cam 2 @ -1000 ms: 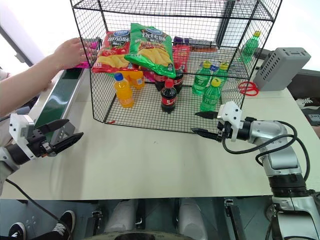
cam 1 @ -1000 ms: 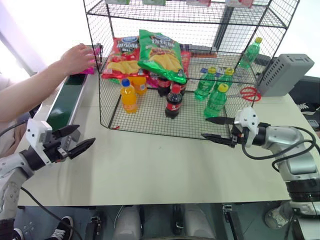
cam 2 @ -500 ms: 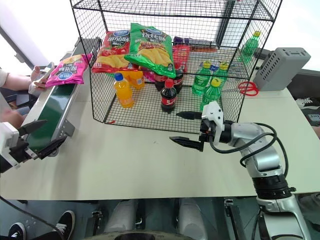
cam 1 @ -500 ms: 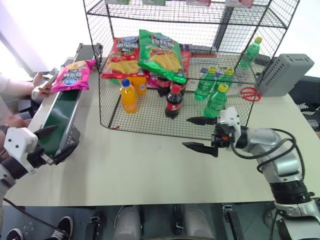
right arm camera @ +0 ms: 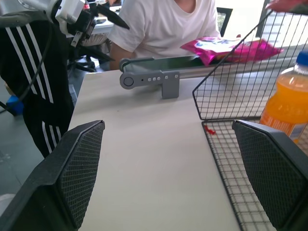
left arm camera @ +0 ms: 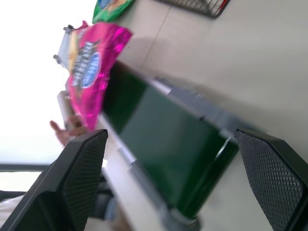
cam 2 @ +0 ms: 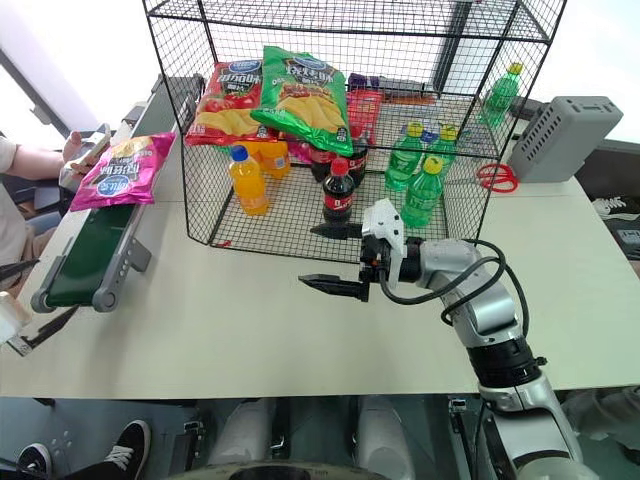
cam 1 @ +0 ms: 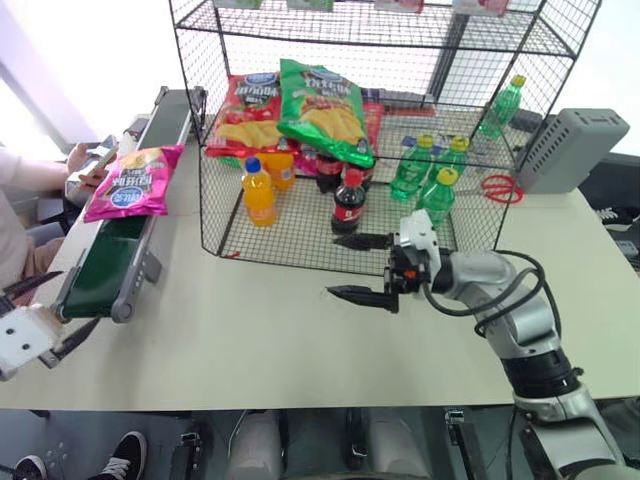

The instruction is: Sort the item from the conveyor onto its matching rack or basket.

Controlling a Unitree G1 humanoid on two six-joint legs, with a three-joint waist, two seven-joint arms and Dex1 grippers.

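Fingers of both our grippers stand wide apart and hold nothing: the left gripper (cam 1: 40, 315) beside the conveyor's (cam 1: 105, 260) near end, the right gripper (cam 1: 360, 268) over bare beige table (cam 1: 270, 340) before the rack's (cam 1: 350, 140) front edge. We see the magenta-pink chip bag (cam 1: 132, 183) lying on the belt, halfway along.

Head cameras look down on the table (cam 1: 300, 340); both wrist cameras share the conveyor (left arm camera: 163, 159).
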